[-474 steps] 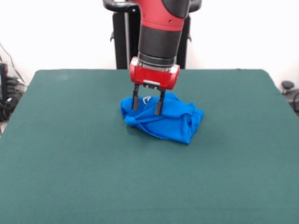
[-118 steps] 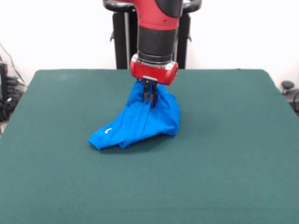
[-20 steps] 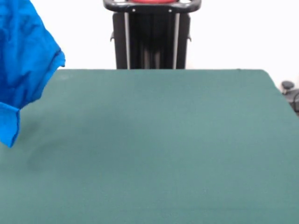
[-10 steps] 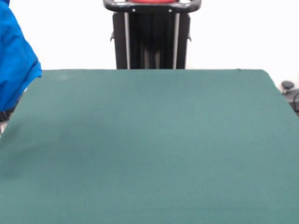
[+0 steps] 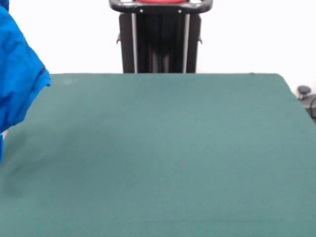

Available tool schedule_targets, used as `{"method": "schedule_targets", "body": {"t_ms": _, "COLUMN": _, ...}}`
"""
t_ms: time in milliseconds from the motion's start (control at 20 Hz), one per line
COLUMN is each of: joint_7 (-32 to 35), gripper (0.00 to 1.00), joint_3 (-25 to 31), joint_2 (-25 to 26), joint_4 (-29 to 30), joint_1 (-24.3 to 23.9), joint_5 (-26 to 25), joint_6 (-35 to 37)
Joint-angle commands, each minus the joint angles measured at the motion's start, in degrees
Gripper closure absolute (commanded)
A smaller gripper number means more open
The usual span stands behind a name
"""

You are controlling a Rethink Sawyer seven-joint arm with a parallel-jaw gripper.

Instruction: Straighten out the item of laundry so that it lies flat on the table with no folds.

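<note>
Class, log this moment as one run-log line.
shirt: hanging at left edge, off table | table: bare | gripper: not in view | flattening: not done

black pedestal [image 5: 160, 37], red top

— What kind of room is this?
— A robot lab: a black pedestal [image 5: 160, 37] behind a green felt bench [image 5: 163, 153], a bare white wall [image 5: 247, 34], cables [image 5: 307, 98] at the edge.
</note>
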Motion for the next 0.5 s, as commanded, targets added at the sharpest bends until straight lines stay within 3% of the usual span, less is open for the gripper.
{"method": "schedule_targets", "body": {"t_ms": 50, "joint_7": -9.5, "gripper": 1.0, "joint_3": 9.5, "joint_2": 4.6, "joint_4": 9.2, "joint_1": -0.5, "joint_5": -4.0, "joint_6": -3.6}}
{"method": "schedule_targets", "body": {"t_ms": 500, "joint_7": -8.2, "gripper": 1.0, "joint_3": 11.9, "joint_2": 4.8, "joint_4": 9.4, "joint_1": -3.1, "joint_5": -7.1, "joint_6": -3.6}}
